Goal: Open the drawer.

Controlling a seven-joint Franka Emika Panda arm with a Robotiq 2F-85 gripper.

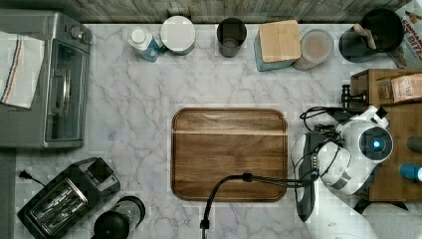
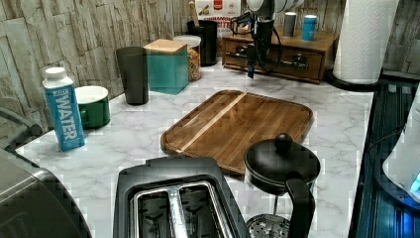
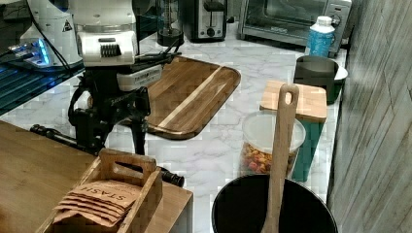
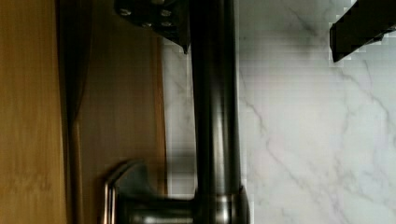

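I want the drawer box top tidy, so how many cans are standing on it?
2, both on top of the drawer box in the left view: a grey can and a blue can to its right. The arm may hide more.

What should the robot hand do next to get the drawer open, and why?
Probably close the fingers on the black bar handle. In the wrist view the gripper has one finger on each side of the bar with gaps, so it looks open, and the drawer sits flush in its cabinet in the left view.
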